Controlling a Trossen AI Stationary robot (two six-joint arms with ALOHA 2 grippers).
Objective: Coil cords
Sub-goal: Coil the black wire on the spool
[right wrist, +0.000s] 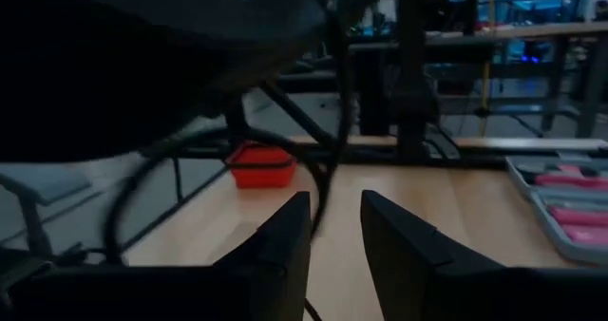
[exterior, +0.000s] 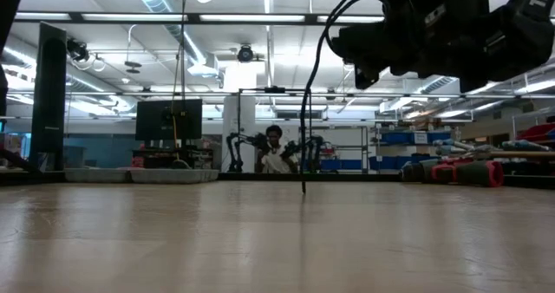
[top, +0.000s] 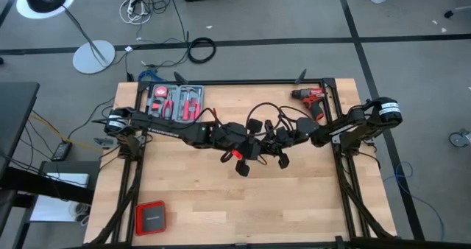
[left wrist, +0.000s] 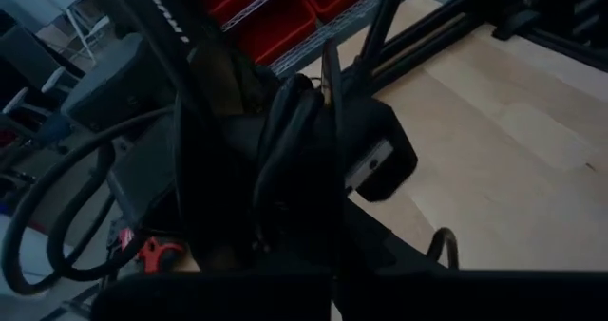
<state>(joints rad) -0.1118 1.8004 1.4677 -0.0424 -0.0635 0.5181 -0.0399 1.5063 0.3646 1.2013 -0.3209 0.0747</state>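
Observation:
The thin black cord (top: 257,118) is held over the table's middle, with loops rising toward the far edge. In the low view one strand of the cord (exterior: 303,111) hangs straight down, its tip close to the table top. My left gripper (top: 252,141) comes in from the left and is shut on the gathered cord (left wrist: 285,141). My right gripper (top: 272,140) faces it from the right. Its two fingers (right wrist: 285,250) stand open, and a strand of the cord (right wrist: 328,169) runs just beyond the gap. I cannot tell whether that strand touches them. My left gripper is shut on a bunch of several cord loops (left wrist: 280,160), reaching nearly level from the table's left. Its own dark body hides the fingertips. The bunch is lifted clear of the table, loops stick out slack around it, and one end (exterior: 303,167) dangles below.
A red drill (top: 312,100) lies at the far right. An open tool case (top: 175,102) sits at the far left, and a red and black box (top: 151,217) near the front left corner. The black table frame (top: 335,94) runs along the edges. A person (exterior: 276,150) sits far behind.

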